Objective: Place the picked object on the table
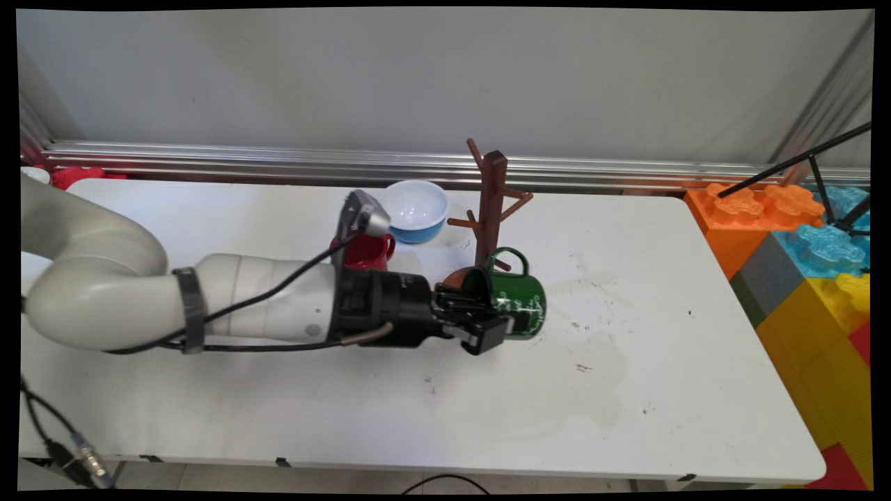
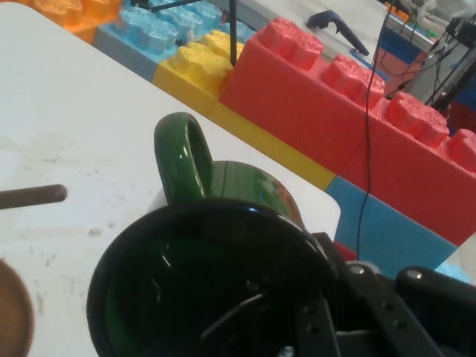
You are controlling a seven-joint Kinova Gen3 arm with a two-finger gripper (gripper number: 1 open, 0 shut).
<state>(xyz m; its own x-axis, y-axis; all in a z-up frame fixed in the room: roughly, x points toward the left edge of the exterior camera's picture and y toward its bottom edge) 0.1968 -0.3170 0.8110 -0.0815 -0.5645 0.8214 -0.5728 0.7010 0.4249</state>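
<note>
1. One green mug (image 1: 518, 298) clamped on its side in the gripper (image 1: 487, 321), mouth turned back toward the wrist, handle up.
2. Jaws closed on the mug's rim: one finger inside the mouth, the other against the outer wall.
3. Held well above the white table (image 1: 418, 390), near the wooden mug tree (image 1: 491, 202).
4. Behind the arm, a red mug (image 1: 367, 252) and a blue bowl (image 1: 415, 210), near each other.
5. Stacked big toy blocks (image 1: 814, 278) off the table's right end.
</note>
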